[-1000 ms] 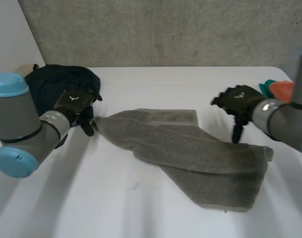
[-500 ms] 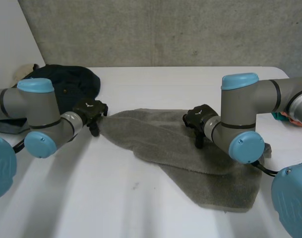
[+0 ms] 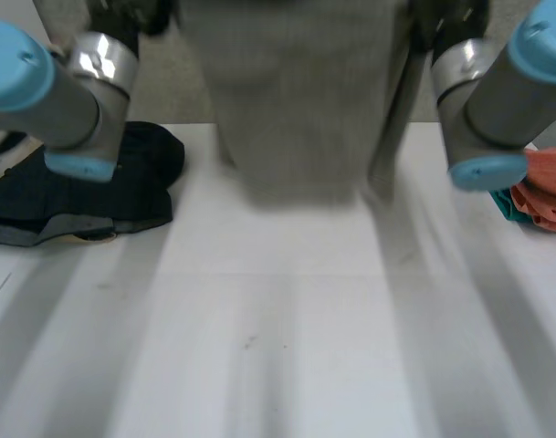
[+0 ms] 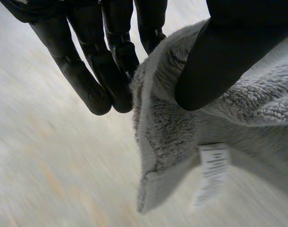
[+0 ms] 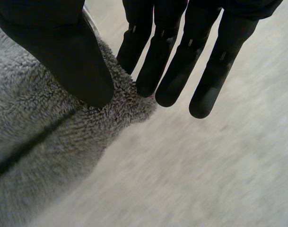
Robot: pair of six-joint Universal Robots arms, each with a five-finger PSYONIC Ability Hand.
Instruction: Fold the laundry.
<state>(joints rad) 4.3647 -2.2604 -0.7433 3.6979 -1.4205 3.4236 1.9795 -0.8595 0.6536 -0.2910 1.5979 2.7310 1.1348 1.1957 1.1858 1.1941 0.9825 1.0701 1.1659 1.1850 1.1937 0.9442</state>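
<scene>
Towel: the grey terry-cloth towel (image 3: 300, 109) hangs in the air between the two hands. It is spread wide, and its lower edge is over the far part of the white table (image 3: 278, 347); I cannot tell whether that edge touches the table.
Key relation: the towel's top edge runs from hand to hand, and its length drops straight down below them. Neither hand is nearer, since each has one upper corner.
Left hand: the left hand (image 4: 82, 80) pinches its corner, thumb on one face of the cloth and straight fingers behind the other. A white sewn-in label (image 4: 212, 165) dangles just below the thumb.
Right hand: the right hand (image 5: 63, 52) pinches the opposite corner the same way, thumb against the pile. Its inner fingers are at the cloth's edge and the outer ones stand clear of it.
Arm pose: the left arm (image 3: 77, 82) and the right arm (image 3: 497, 91) are both raised high, flanking the hanging cloth.
Step, as I judge it: the towel is lifted and spread but not yet folded. The next move probably calls for both hands to travel together and level, so the cloth comes down flat.
Elsewhere: a dark crumpled garment (image 3: 113, 182) lies on the table beneath the left arm. An orange and teal cloth bundle (image 3: 547, 187) lies beside the right arm.
</scene>
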